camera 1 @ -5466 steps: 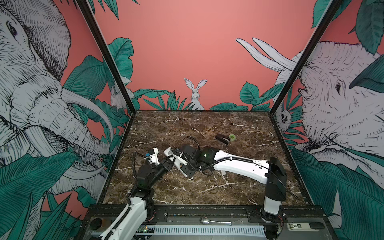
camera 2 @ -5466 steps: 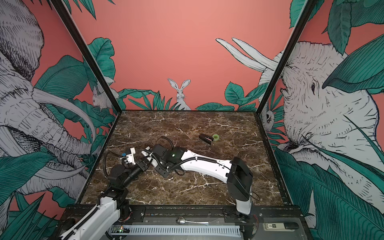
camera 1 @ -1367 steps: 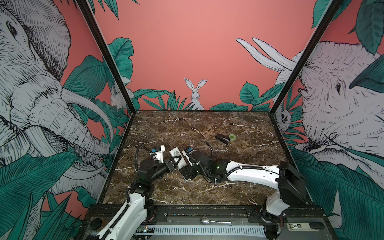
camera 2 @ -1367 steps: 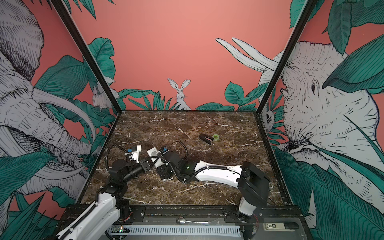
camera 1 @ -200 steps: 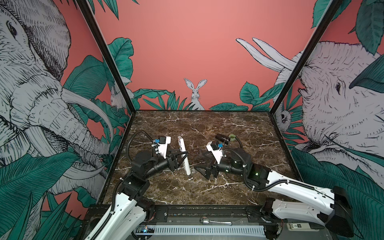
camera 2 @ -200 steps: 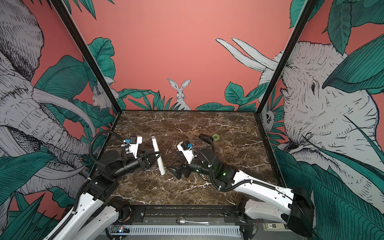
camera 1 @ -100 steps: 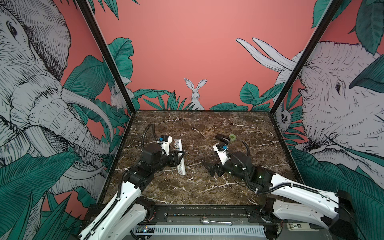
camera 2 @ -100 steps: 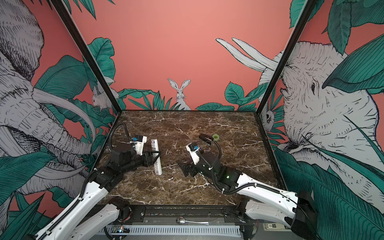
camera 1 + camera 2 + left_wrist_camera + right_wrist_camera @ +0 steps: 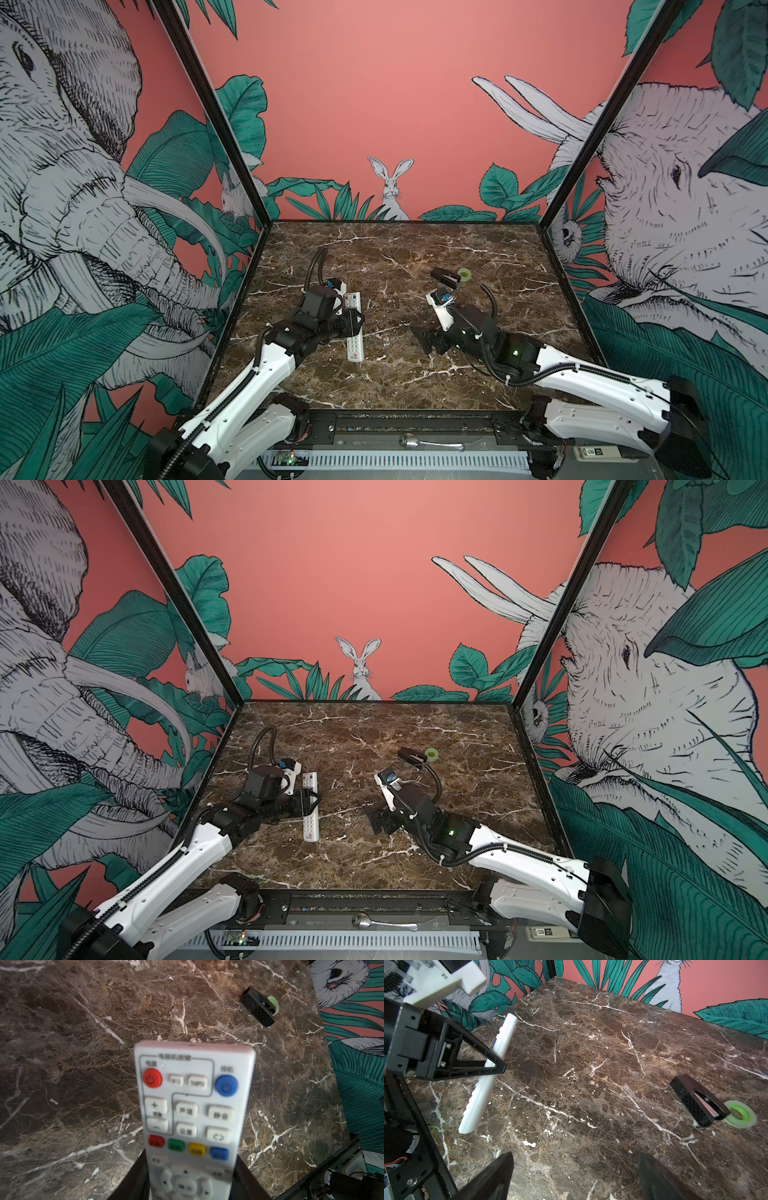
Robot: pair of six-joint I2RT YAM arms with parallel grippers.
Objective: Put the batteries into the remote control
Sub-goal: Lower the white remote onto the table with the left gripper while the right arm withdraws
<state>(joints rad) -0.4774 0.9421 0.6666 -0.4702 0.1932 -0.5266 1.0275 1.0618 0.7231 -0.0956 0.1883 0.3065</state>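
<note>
The left arm reaches forward low over the brown marble tabletop (image 9: 395,257), forearm roughly level, with the left gripper (image 9: 354,323) pointing toward the middle. Its jaws are clamped across the width of the long slim white plastic remote control (image 9: 356,347) at about mid-length. The button face is up, and the end with the red logo sticks out on the near side of the jaws. In the left wrist view the black fingers (image 9: 246,1180) press both long edges. The right arm stretches in low from the front right. The right gripper (image 9: 430,340) hovers with jaws spread wide and nothing between them, well apart from the remote. Beyond its jaws a black stapler-like object (image 9: 444,276) lies against a green tape ring (image 9: 464,275).
</note>
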